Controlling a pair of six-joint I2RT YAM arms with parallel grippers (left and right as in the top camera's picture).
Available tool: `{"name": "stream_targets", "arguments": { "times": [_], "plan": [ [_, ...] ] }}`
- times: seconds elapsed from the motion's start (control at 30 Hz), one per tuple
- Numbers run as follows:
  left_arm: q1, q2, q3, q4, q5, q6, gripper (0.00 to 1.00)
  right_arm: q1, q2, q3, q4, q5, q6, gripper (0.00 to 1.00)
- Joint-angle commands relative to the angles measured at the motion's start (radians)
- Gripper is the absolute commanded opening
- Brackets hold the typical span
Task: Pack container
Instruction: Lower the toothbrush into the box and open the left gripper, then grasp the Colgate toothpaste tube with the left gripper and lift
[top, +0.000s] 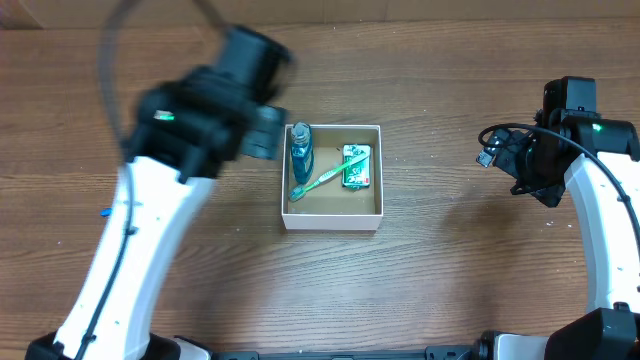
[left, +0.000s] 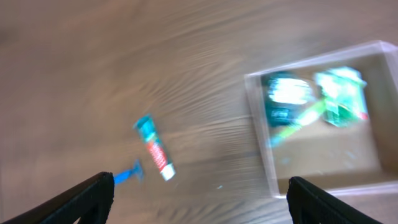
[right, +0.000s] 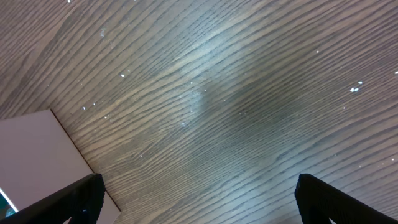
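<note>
- The container (top: 332, 221) – a small square shallow box, white outside and brown inside – sits about mid-table, well in from every edge.
- Inside it, a blue bottle (top: 301, 152) lies along the left wall, its top toward the far left corner of the box.
- A green toothbrush (top: 318, 183) lies slantwise in the box, one end at the near left corner by the foot of the bottle, the other reaching toward the packet.
- A green and white packet (top: 356, 166) lies in the far right part of the box, close to the right wall; the near right part of the brown floor is bare.
- The left wrist view shows the same box (left: 261, 134) blurred, with the three green and blue shapes in its far half.
- On the wood toward the table's left edge, well apart from the box, lies a teal and white tube (left: 154, 148).
- Just beside the tube is a small blue item (left: 129, 174), partly hidden by a finger, too blurred to name.
- The left gripper (left: 199, 199) hangs above the table between tube and box, its fingers (left: 81, 199) spread wide with nothing between them.
- In the overhead view the left arm (top: 210, 100) is blurred and covers the table left of the box.
- The right gripper (right: 199, 199) stands wide apart and empty over bare wood – only a white corner of the box wall (right: 37, 155) shows in its view.
- The right arm (top: 560, 140) is near the table's right edge, well apart from the box.
</note>
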Motion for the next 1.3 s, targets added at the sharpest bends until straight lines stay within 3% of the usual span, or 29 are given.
{"name": "stream_targets", "arguments": {
  "times": [0.0,0.27,0.6,0.97,1.27],
  "plan": [
    [0.214,0.01,-0.008,-0.042,0.09,-0.209,0.93,0.0,-0.005,-0.001,0.005,-0.002,-0.006,1.0],
    [0.467,0.039,-0.264,0.072,0.211,-0.211,0.94,0.0,-0.005,-0.001,0.004,-0.002,-0.006,1.0],
    [0.513,0.16,-0.613,0.375,0.246,-0.211,1.0,0.0,-0.005,-0.001,0.004,-0.002,-0.006,1.0],
    [0.573,0.365,-0.63,0.483,0.288,-0.165,1.0,0.0,-0.005,-0.001,0.004,-0.002,-0.007,1.0],
    [0.592,0.433,-0.63,0.56,0.367,-0.12,1.0,0.0,-0.005,-0.001,0.004,-0.002,-0.018,1.0]
  ]
}}
